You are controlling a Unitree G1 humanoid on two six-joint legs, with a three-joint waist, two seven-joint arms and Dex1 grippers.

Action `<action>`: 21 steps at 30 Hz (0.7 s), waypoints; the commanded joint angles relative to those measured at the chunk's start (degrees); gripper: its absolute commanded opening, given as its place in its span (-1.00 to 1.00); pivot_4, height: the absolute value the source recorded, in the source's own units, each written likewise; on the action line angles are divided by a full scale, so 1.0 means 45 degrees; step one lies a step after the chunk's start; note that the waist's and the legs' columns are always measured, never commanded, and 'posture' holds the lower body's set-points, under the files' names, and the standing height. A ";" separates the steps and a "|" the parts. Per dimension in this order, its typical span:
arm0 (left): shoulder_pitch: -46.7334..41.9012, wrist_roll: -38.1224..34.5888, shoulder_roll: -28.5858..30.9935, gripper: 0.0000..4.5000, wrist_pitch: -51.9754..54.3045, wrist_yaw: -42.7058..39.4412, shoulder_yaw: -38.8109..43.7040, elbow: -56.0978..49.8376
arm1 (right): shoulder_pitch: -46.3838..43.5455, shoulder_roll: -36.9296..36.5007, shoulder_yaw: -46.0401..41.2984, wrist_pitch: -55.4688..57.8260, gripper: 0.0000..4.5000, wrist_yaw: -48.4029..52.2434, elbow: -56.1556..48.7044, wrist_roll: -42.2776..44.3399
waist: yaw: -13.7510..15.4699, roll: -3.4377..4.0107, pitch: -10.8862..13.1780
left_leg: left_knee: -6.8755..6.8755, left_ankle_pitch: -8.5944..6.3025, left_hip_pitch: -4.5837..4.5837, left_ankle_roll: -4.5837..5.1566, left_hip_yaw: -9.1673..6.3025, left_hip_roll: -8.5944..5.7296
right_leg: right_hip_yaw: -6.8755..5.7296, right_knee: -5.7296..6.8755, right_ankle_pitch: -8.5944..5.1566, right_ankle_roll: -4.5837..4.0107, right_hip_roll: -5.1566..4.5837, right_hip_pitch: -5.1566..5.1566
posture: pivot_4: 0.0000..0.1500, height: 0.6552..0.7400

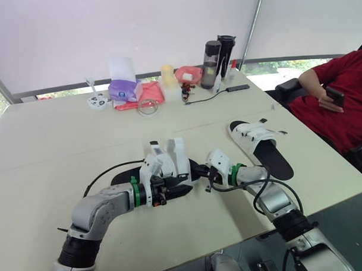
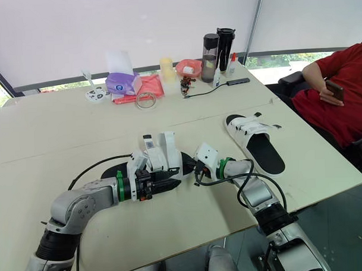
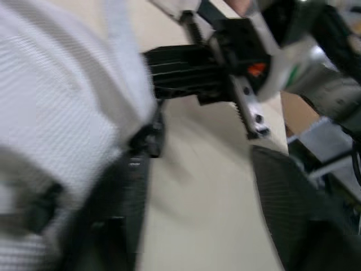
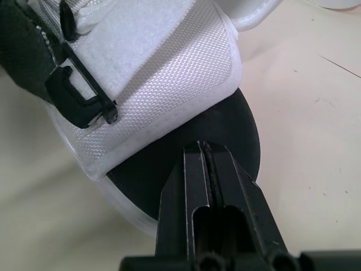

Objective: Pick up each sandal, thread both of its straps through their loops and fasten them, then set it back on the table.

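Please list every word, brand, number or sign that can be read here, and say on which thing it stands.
No text can be read in these pictures.
purple pack: print too small to read.
dark bottle: any label is too small to read.
sandal straps: plain white weave, no brand visible.

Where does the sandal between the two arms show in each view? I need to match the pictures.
Left eye view: sandal low centre, white straps standing up.
Right eye view: same spot, slightly further left.
Left wrist view: its white strap close up along one side.
Right wrist view: white strap above the black sole.
Shared landmark: the right claw, shut at the sole's rounded end.
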 commanded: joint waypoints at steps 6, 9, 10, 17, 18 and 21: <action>0.0132 -0.0855 -0.0580 -0.98 0.1447 0.1433 0.1023 -0.0377 | 0.0936 -0.0176 0.0772 0.0925 -1.00 0.0035 0.1952 -0.1090 | 0.0007 -0.0067 -0.0010 | -0.0034 -0.0001 0.0152 -0.0002 0.0026 -0.0044 | -0.0003 0.0097 0.0000 0.0000 -0.0020 0.0040 | 1.00 1.00; 0.0196 -0.0981 -0.0506 -0.98 0.1576 0.1546 0.1117 -0.0414 | 0.0941 -0.0172 0.0772 0.0917 -1.00 0.0045 0.1963 -0.1103 | 0.0019 -0.0069 -0.0007 | -0.0043 -0.0001 0.0167 -0.0003 0.0030 -0.0047 | -0.0005 0.0131 0.0000 0.0000 -0.0018 0.0033 | 1.00 1.00; 0.0214 -0.1014 -0.0441 -0.98 0.1623 0.1546 0.1122 -0.0424 | 0.0937 -0.0171 0.0775 0.0911 -1.00 0.0048 0.1977 -0.1105 | 0.0019 -0.0067 -0.0006 | -0.0039 -0.0001 0.0167 -0.0003 0.0030 -0.0047 | -0.0006 0.0140 0.0000 0.0000 -0.0017 0.0031 | 1.00 1.00; 0.0538 -0.1614 0.0644 -0.98 0.2359 0.0870 0.0887 -0.0867 | 0.0950 -0.0181 0.0802 0.0902 -1.00 0.0089 0.1995 -0.1124 | -0.0038 -0.0067 -0.0006 | -0.0041 -0.0014 0.0164 -0.0024 0.0025 -0.0045 | -0.0014 0.0138 0.0000 0.0000 -0.0016 0.0029 | 1.00 1.00; 0.0666 -0.1719 0.0952 -0.98 0.2425 0.0604 0.0790 -0.1032 | 0.0969 -0.0189 0.0807 0.0907 -1.00 0.0095 0.1980 -0.1128 | -0.0056 -0.0067 -0.0006 | -0.0041 -0.0020 0.0165 -0.0035 0.0024 -0.0044 | -0.0015 0.0138 0.0000 0.0000 -0.0016 0.0029 | 1.00 1.00; 0.0901 -0.1888 0.1705 -0.98 0.2493 0.0001 0.0502 -0.1329 | 0.0999 -0.0199 0.0820 0.0909 -1.00 0.0112 0.1975 -0.1132 | -0.0070 -0.0070 -0.0004 | -0.0047 -0.0047 0.0180 -0.0072 0.0025 -0.0035 | -0.0021 0.0148 0.0000 0.0000 -0.0015 0.0021 | 1.00 1.00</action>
